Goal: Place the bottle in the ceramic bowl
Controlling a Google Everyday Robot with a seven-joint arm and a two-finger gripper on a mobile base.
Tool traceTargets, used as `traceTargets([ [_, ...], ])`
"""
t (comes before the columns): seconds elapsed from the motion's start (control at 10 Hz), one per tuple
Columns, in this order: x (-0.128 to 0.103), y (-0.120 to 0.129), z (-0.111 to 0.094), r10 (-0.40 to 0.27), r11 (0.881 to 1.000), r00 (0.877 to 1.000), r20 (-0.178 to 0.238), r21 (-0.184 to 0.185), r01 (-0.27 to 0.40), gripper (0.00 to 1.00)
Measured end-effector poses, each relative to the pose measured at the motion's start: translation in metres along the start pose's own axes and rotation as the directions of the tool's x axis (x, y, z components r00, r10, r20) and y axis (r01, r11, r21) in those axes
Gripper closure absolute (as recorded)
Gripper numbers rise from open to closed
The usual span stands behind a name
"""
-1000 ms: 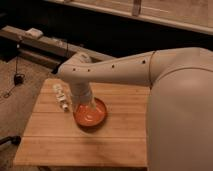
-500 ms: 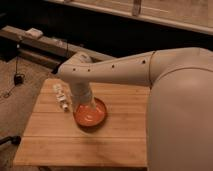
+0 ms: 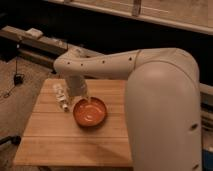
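Observation:
The ceramic bowl (image 3: 90,112) is a shallow glossy orange-red bowl that sits near the middle of the wooden table (image 3: 60,140). The bottle (image 3: 61,97) is small, slim and clear-whitish, and lies on the table just left of the bowl, apart from it. My gripper (image 3: 84,98) hangs from the beige arm (image 3: 100,64) at the bowl's far left rim, between the bottle and the bowl. The arm's wrist hides the space just behind the bowl.
The arm's large beige body (image 3: 165,110) fills the right side and covers the table's right part. A dark shelf with a rail (image 3: 35,42) runs behind the table. A cable (image 3: 15,82) lies on the carpet at the left.

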Motion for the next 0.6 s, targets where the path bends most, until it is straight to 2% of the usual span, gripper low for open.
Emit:
traceTargets([
  [0.1,-0.012,0.011,0.002,-0.025,1.000,1.000,0.002,-0.004,0.025,0.35],
  [0.3,-0.047,0.041,0.010,-0.117,0.993,0.993,0.006,-0.013,0.118,0.35],
  [0.6,-0.090,0.064,0.038,-0.239,0.971,0.971,-0.015,-0.023,0.239,0.35],
])
